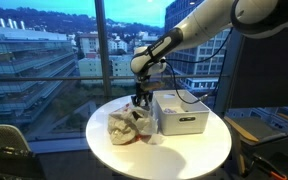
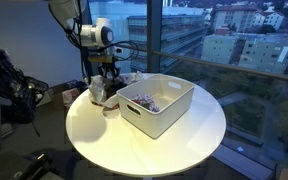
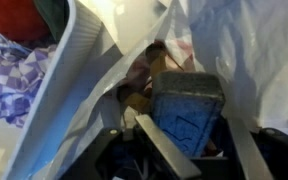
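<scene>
Jaws grip blue block in plastic bag; bin holds checked cloth.

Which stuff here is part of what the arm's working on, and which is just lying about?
In hand:
- tool
- blue block between its fingers
- white plastic bag that the tool reaches into

Lying about:
- white bin beside the bag, untouched
- purple checked cloth in the bin
- round table

We see a white arm with rounded shells, dark joint bands and thin black cables looping beside it. Our pincer is black. In the wrist view its grey metal fingers come in from six o'clock.
</scene>
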Motion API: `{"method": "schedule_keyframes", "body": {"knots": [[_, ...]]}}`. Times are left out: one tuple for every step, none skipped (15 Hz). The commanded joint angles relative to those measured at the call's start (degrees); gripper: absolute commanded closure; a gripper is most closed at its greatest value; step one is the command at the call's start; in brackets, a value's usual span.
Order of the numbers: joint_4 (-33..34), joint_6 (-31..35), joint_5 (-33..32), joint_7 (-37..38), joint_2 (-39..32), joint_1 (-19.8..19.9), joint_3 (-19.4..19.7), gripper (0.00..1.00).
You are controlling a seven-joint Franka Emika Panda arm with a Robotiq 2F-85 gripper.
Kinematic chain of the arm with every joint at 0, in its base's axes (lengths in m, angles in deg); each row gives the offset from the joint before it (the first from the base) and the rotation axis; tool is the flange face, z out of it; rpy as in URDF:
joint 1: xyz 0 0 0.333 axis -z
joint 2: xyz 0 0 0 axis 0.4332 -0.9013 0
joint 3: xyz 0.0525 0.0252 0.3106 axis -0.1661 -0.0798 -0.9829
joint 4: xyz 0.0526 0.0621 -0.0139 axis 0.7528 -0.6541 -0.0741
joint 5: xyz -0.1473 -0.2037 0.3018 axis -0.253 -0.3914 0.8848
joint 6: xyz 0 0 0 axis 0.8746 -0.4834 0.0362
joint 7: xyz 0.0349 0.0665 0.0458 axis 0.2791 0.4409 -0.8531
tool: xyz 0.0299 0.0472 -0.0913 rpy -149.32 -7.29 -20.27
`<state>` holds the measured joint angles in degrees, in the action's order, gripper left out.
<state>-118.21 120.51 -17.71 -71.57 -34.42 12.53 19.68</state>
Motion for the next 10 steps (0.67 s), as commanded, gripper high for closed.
{"method": "schedule_keyframes", "body": {"knots": [[5.73,-0.43,-0.17,-0.24,-2.38,-0.41,0.37,0.18],[6.07,-1.09,0.33,-0.55,-2.29,-0.07,0.1,0.12],[6.17,-1.37,0.58,-0.41,-2.07,0.1,0.06,0.05],[6.07,-1.81,0.93,-0.47,-1.72,0.38,-0.08,0.0],[5.47,-1.79,1.24,-0.64,-1.01,0.72,-0.2,0.0],[5.25,-1.64,1.34,-0.21,-0.55,0.76,-0.04,0.0],[4.83,-1.44,1.25,0.87,0.09,0.66,0.4,0.0],[4.04,-1.71,1.02,1.84,1.17,0.61,0.86,0.0],[3.4,-1.74,0.69,3.12,2.09,0.48,1.5,0.0],[2.12,-1.22,0.18,5.0,3.55,0.34,2.57,0.0]]}}
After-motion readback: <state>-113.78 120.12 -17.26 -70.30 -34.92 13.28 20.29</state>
